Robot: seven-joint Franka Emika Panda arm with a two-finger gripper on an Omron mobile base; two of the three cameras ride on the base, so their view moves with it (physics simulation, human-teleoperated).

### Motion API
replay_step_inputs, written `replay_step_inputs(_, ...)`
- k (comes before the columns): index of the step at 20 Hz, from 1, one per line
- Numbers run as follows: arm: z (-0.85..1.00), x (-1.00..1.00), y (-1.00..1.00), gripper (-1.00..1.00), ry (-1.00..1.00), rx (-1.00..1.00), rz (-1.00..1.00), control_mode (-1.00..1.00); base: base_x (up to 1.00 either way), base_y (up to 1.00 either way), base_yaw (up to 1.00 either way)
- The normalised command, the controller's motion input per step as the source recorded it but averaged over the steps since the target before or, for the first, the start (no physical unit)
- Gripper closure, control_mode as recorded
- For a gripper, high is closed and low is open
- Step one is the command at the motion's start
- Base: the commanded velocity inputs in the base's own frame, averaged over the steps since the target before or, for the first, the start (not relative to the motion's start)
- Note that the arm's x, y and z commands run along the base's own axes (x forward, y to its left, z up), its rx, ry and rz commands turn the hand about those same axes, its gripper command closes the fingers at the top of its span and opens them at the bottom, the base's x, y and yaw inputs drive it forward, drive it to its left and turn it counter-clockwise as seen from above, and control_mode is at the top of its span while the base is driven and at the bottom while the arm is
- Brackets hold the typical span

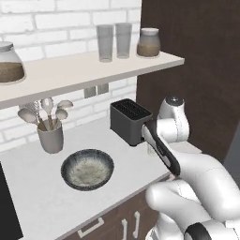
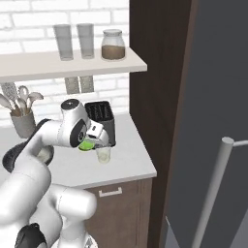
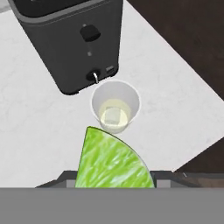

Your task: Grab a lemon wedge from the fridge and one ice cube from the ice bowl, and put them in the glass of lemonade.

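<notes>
My gripper (image 2: 90,143) is shut on the lemon wedge (image 2: 86,144), a bright green-yellow slice that looms large between the finger tips in the hand view (image 3: 111,159). It hangs just above and beside the glass of lemonade (image 2: 103,155), which stands on the counter in front of the toaster. Seen from the hand, the glass (image 3: 115,105) lies straight ahead past the wedge's tip, with a pale square shape in its yellow liquid. The ice bowl (image 1: 87,168) sits further left on the counter. The grey fridge (image 2: 215,87) stands at the right.
A black toaster (image 1: 130,121) stands directly behind the glass. A grey utensil cup (image 1: 50,136) sits at the back left. The shelf (image 1: 70,70) above carries two tall glasses and jars. A dark wooden panel (image 2: 155,97) borders the counter's right end.
</notes>
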Motion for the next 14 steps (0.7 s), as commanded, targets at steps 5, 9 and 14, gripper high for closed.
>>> replay_step_inputs(5,-0.05,0.52,-0.05,1.0,0.08,0.06,-0.02,-1.0,0.0,0.0,0.0)
replay_step_inputs(9,0.0,0.38,-0.06,1.0,0.19,0.0,0.0,-1.0,0.0,0.0,0.0)
replay_step_inputs(14,0.0,0.05,-0.01,1.0,0.02,0.0,0.0,-1.0,0.0,0.0,0.0)
